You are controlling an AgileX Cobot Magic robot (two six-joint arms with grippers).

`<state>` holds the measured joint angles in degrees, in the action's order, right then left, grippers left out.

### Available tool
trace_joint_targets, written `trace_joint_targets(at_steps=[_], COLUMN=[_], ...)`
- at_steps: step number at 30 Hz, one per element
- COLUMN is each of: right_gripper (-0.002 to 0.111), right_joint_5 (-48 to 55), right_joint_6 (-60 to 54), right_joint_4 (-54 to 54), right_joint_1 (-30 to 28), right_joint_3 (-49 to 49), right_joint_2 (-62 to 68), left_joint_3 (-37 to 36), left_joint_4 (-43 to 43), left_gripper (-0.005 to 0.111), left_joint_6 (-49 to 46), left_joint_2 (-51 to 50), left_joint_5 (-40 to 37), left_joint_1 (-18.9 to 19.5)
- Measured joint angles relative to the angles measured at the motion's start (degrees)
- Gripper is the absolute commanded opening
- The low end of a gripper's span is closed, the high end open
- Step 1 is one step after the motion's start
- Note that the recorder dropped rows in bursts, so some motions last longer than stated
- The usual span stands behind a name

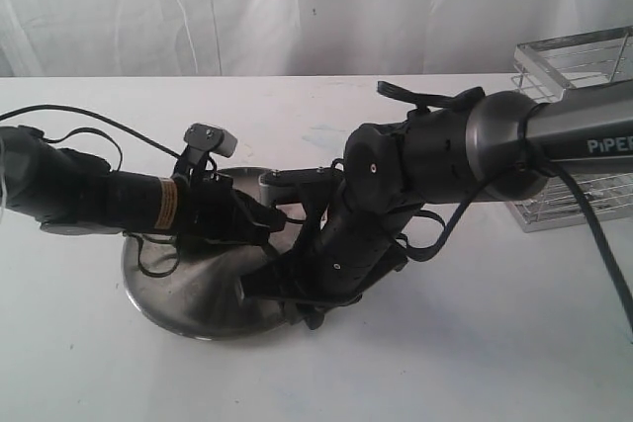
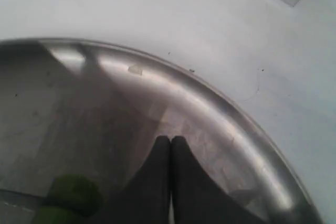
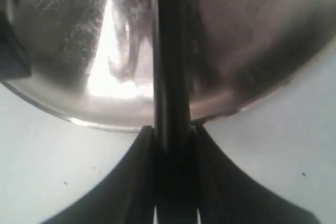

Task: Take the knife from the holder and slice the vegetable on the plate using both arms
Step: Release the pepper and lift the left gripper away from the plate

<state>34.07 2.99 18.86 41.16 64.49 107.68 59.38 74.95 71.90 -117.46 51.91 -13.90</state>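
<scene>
left pincer (image 2: 170, 145) closed, tips together, nothing between, low over plate (image 2: 220, 103) | vegetable (image 2: 73, 195) on plate, near that pincer | right pincer (image 3: 172, 132) clamped on knife (image 3: 167, 51), knife reaching across plate | holder (image 1: 574, 126) on tabletop (image 1: 99, 363), well apart

A robot testing setup, closer to a lab than a home kitchen. A plain white desk (image 1: 475, 353) stands in front of a wrinkled white sheet (image 1: 297, 7) hung as a backdrop. Two black robot arms (image 1: 89, 195) with loose cables reach over the desk. A steel plate (image 1: 168, 292) and a wire rack (image 1: 579, 51) sit on it, staged like kitchen props.
</scene>
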Motion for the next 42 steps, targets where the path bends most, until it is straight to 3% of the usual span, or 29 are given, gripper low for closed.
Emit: trace_joint_targets(at_steps=[21, 25, 33, 38, 42], right_gripper=[0.0, 0.0, 0.0, 0.0, 0.0], right_joint_5=[5.9, 6.2, 5.4, 4.9, 4.8], right_joint_6=[-0.6, 0.4, 1.5, 1.8, 1.9], right_joint_4=[0.2, 0.1, -0.2, -0.2, -0.2], right_joint_1=[0.2, 0.4, 0.2, 0.2, 0.2], right_joint_3=[-1.2, -1.4, -1.7, -1.7, -1.7], right_joint_2=[0.5, 0.2, 0.2, 0.2, -0.9], left_joint_3=[-3.9, -4.8, -5.0, -5.0, -5.0], left_joint_4=[-3.6, -4.7, -7.6, -7.7, -7.0], left_gripper=[0.0, 0.0, 0.0, 0.0, 0.0], left_joint_6=[1.1, 1.1, 3.3, 5.6, 8.3], left_joint_2=[0.9, 2.9, 9.2, 10.6, 11.0], left_joint_5=[-2.1, -1.9, 4.9, 14.1, 16.8], left_joint_1=[-0.1, 1.6, 8.0, 10.2, 11.1])
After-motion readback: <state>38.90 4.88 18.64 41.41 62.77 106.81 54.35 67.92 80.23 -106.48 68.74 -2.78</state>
